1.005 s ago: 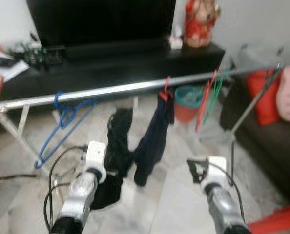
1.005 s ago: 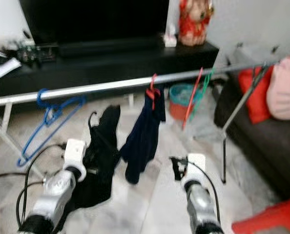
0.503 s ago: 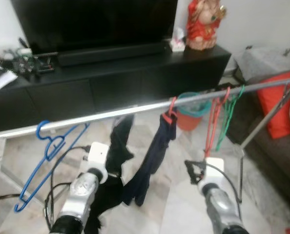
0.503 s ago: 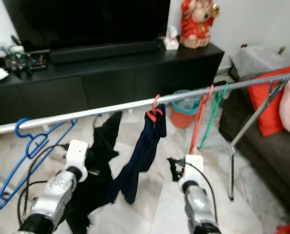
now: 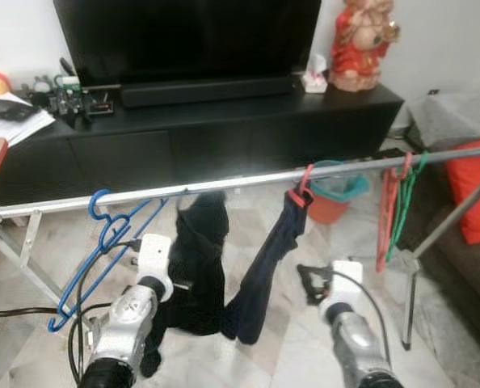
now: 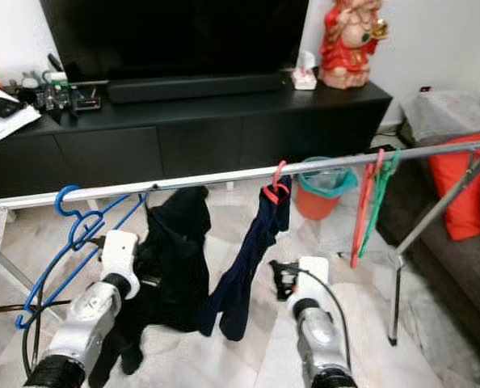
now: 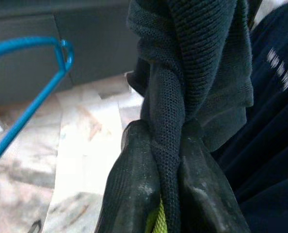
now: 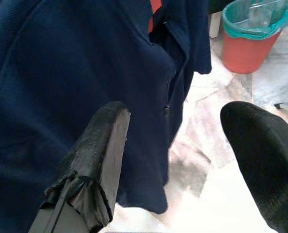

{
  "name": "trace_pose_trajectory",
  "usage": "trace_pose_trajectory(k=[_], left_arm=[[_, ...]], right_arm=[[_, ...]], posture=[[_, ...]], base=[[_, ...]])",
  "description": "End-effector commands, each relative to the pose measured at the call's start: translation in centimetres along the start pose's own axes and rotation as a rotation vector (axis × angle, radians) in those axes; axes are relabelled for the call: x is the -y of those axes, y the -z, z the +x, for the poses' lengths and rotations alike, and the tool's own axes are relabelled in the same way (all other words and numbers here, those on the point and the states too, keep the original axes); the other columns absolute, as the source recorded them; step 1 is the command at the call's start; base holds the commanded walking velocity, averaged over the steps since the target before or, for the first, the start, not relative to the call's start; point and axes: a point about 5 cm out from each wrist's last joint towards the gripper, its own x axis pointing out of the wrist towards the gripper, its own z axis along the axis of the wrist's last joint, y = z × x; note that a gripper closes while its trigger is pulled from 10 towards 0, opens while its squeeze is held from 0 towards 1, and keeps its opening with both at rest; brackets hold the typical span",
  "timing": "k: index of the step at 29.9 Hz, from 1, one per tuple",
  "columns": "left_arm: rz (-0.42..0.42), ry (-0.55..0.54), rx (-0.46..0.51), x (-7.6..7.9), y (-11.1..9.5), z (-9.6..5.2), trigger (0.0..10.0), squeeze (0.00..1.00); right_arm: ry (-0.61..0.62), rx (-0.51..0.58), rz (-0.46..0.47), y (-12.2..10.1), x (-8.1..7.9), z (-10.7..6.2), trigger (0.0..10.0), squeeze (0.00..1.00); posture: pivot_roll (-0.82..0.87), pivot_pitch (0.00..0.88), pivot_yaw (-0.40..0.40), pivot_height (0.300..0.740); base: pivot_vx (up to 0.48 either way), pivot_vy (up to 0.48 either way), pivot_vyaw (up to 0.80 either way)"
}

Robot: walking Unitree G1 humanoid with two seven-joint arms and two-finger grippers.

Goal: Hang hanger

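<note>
Below the silver rail (image 5: 224,183) of a drying rack, at about 1 o'clock from the left gripper (image 7: 168,160), hangs a black garment (image 5: 198,259) on its hanger, hook up at the rail and cloth drooping toward the marble floor (image 5: 280,347). Left gripper clenched on a twisted fold of that knitted black cloth, both fingers (image 7: 134,184) pressed tight against it in the left wrist view. Right gripper (image 8: 178,145) spread wide and holding nothing, just beside a navy garment (image 6: 252,259) that hangs from a red hanger (image 6: 277,187) at roughly 12 o'clock. Further along the rail: a blue hanger (image 5: 103,242) at 10 o'clock, bare; red and green hangers (image 5: 397,202) at 2 o'clock, also bare. Behind the rack, a black TV console (image 6: 183,113) with a red figurine (image 6: 349,40) on top, and an orange bin (image 6: 325,190) with a teal liner on the floor. Judged from the look of it: light, soft, limp fabric, likely to stretch and slide off the hanger's shoulders if pulled by the cloth alone; hanger itself probably stiff and thin, hook hard to make out against the dark console. Better hold probably near the neck of the hanger, just under the hook, rather than on the loose fold now pinched.
</note>
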Motion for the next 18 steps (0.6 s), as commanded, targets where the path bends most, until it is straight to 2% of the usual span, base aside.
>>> trace_pose_trajectory(k=[1, 7, 13, 18], left_arm=[[-0.001, 0.008, 0.110, 0.2, -2.4, 0.7, 10.0, 0.00], [0.007, -0.016, 0.098, -0.1, -2.4, 0.9, 10.0, 0.00], [0.001, -0.012, 0.083, 0.8, -2.4, 1.6, 10.0, 0.00], [0.013, -0.075, 0.039, 0.6, -2.4, 2.5, 10.0, 0.00]], right_arm=[[0.014, 0.001, -0.006, -0.1, 0.5, 0.0, 10.0, 0.00], [0.010, -0.009, -0.012, 0.1, 0.5, -0.1, 10.0, 0.00], [-0.003, -0.011, -0.018, 0.1, 0.1, 0.0, 10.0, 0.00], [-0.002, -0.003, -0.013, 0.0, -0.2, 0.1, 10.0, 0.00]], posture=[[-0.01, 0.000, -0.034, 0.740], [-0.01, 0.000, -0.037, 0.740], [-0.02, 0.000, -0.027, 0.740], [-0.02, 0.000, -0.017, 0.740]], base=[[0.000, 0.000, 0.00], [0.000, 0.000, 0.00], [0.000, 0.000, 0.00], [0.000, 0.000, 0.00]])
